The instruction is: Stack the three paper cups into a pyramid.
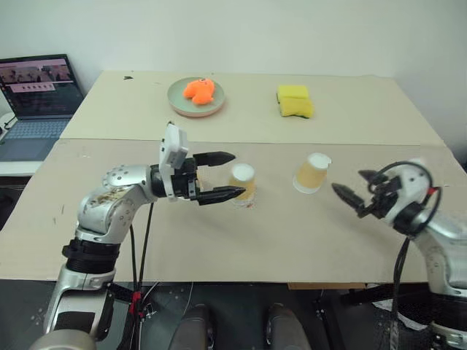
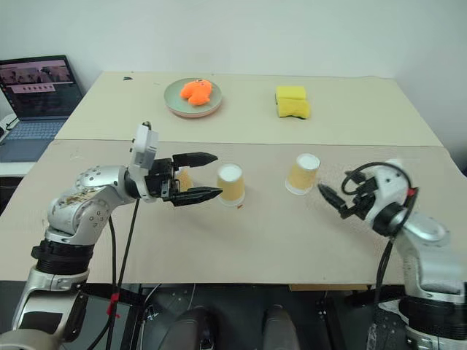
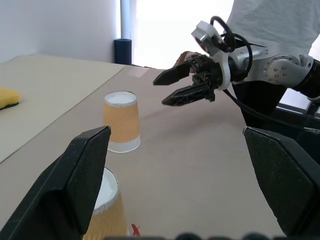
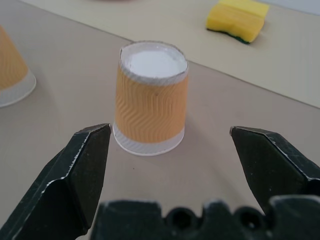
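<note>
Cups first: you have two paper cups standing upside down on the near half of the table [image 1: 219, 240], well apart from each other. One cup [image 2: 231, 184] sits near the table's middle, and the other cup [image 2: 302, 173] stands at its 3 o'clock. A sliver of a third cup [image 2: 184, 179] shows in the right eye view between the left gripper's fingers, mostly hidden by them, so you cannot tell how it stands.

Your left gripper [image 1: 225, 176] is spread wide and level, pointing toward 3 o'clock, with its fingertips just beside the middle cup at that cup's 9 o'clock; it grasps nothing that you can see. Your right gripper [image 1: 352, 187] is also spread wide, empty, at the 3 o'clock side of the other cup and aimed at it, clear of its wall.

Farther back, at 12 o'clock from the cups, a green plate [image 1: 175, 98] carries an orange plush toy [image 1: 198, 90], and a yellow sponge [image 1: 295, 100] lies at the plate's 3 o'clock. A laptop [image 1: 36, 102] sits off the table's 9 o'clock edge.
</note>
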